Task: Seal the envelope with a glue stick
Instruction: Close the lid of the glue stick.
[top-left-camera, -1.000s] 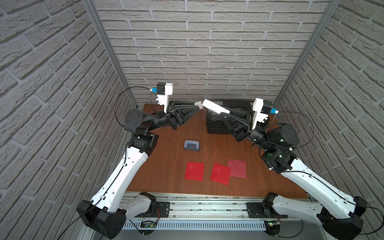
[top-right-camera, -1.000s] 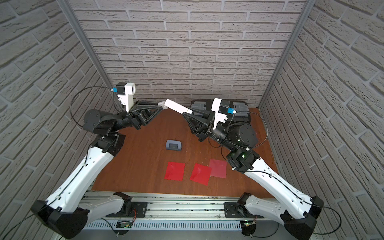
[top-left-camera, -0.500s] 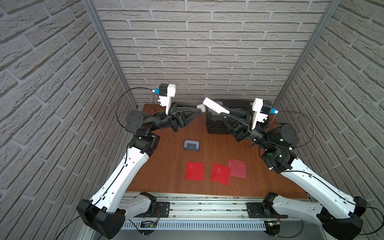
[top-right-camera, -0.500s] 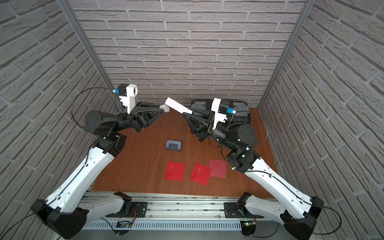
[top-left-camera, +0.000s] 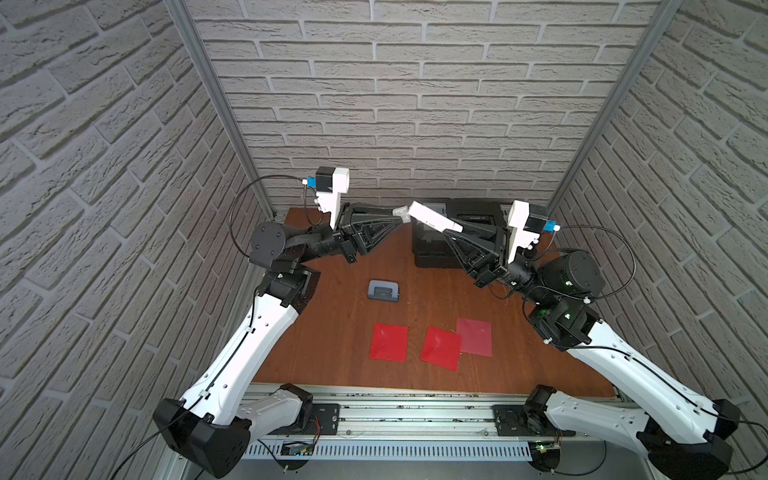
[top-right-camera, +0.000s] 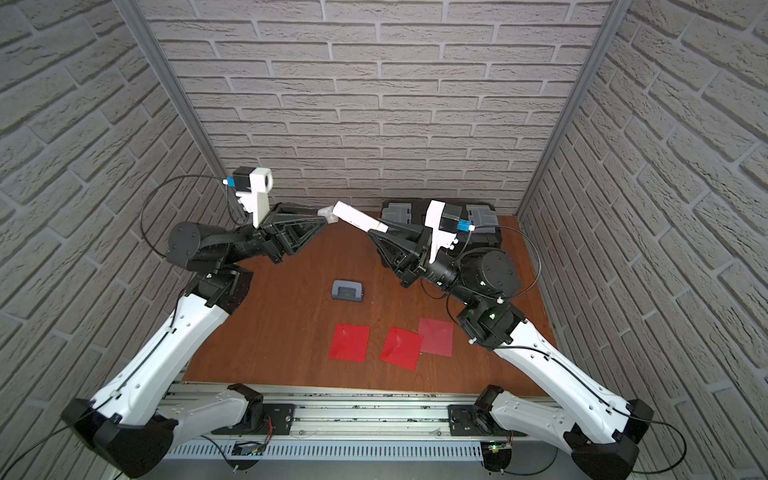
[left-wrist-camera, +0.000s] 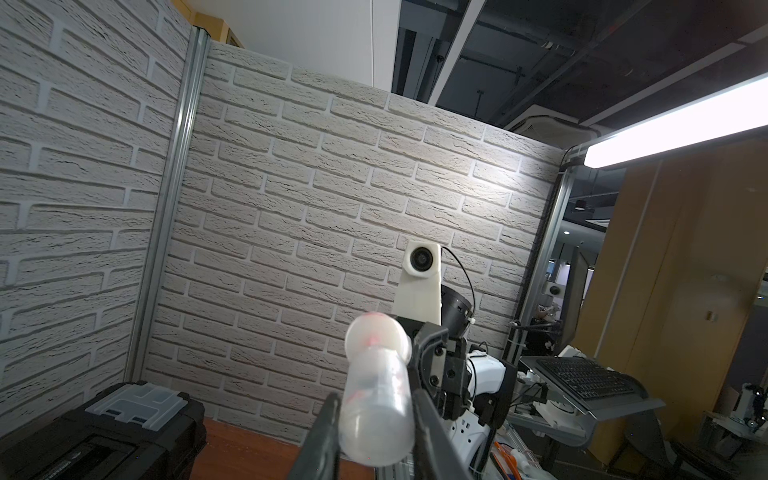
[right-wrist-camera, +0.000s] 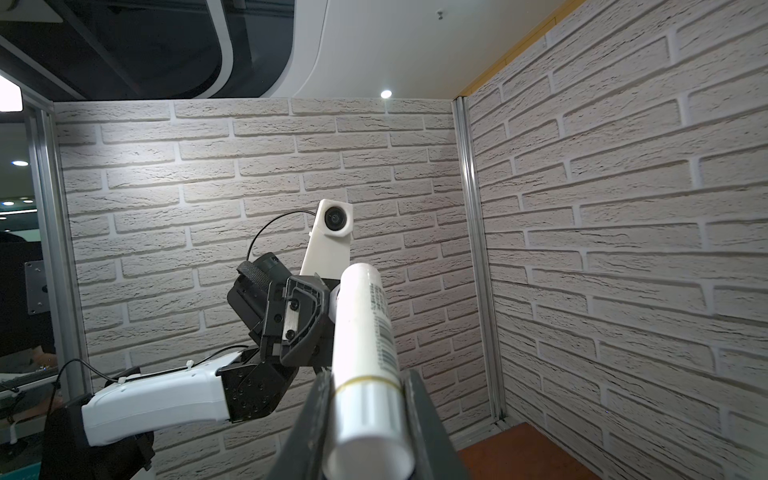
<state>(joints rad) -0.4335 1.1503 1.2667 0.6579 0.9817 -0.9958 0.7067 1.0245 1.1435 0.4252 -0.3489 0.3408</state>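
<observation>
Since glue can't reach paper w/ the lid on, you've got both arms raised over the back of the desk, tips facing each other. Right tool is clamped on the base end of the glue stick, at its silver band. That leaves the white tube jutting toward the other arm, where it can't slide. Left tool is pinched on the translucent cap at the tube's far end, set at an angle to the tube. It looks like the setup for a pull-off: one arm as vice, one as puller. In both top views cap & tube look touching or v. nearly so; can't tell whether the cap is free.

Working up in the air makes sense, as nothing below can snag. Three red envelopes lie flat near the front edge, well apart from the tools, two touching at a corner. Which one's to be sealed I can't tell, nor whether any flap is open. The grey-blue hole punch sits mid-desk & a black case stands at the back under the right arm; neither is needed. Next, I'd judge, pull along the axis, not sideways, or the stick may twist in the grip.
</observation>
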